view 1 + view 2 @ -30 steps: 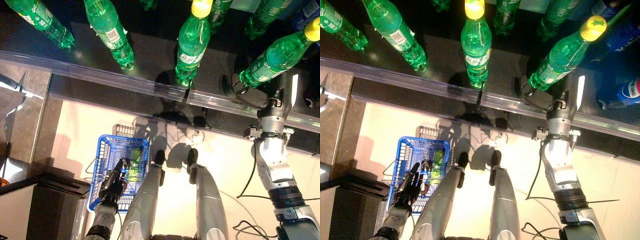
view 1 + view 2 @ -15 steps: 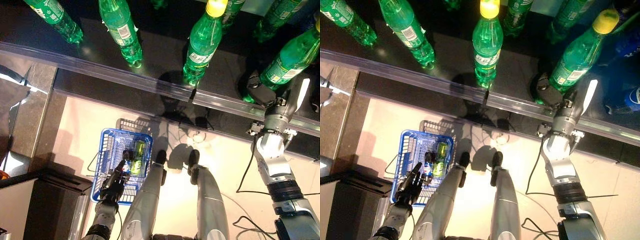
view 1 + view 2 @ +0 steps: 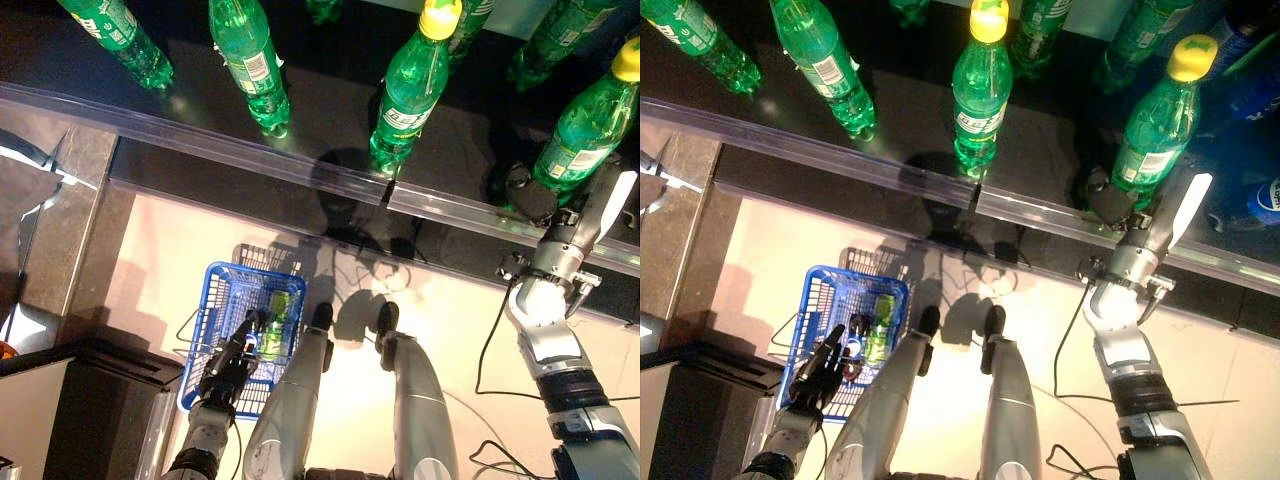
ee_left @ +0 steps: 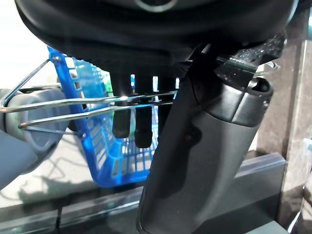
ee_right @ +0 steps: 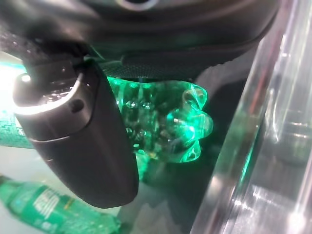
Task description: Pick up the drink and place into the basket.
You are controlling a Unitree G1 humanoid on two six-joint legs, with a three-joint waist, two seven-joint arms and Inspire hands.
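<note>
A green bottle with a yellow cap (image 3: 585, 130) stands at the right of the dark shelf and also shows in the right eye view (image 3: 1155, 130). My right hand (image 3: 530, 195) is shut on its base; in the right wrist view the thumb (image 5: 83, 136) presses against the knobbly green bottom (image 5: 165, 122). My left hand (image 3: 228, 365) hangs low at the left, shut on the thin wire handles (image 4: 97, 102) of the blue basket (image 3: 225, 300). Drinks (image 3: 275, 320) lie inside the basket.
More green bottles (image 3: 250, 65) (image 3: 410, 85) stand along the shelf behind a clear plastic rail (image 3: 250, 150). Blue bottles (image 3: 1260, 195) are at the far right. A dark cabinet (image 3: 80, 400) stands beside the basket at lower left.
My right hand has moved to the right with the bottle's base, and the bottle now stands more upright. The view has shifted a little. The basket still hangs from my left hand.
</note>
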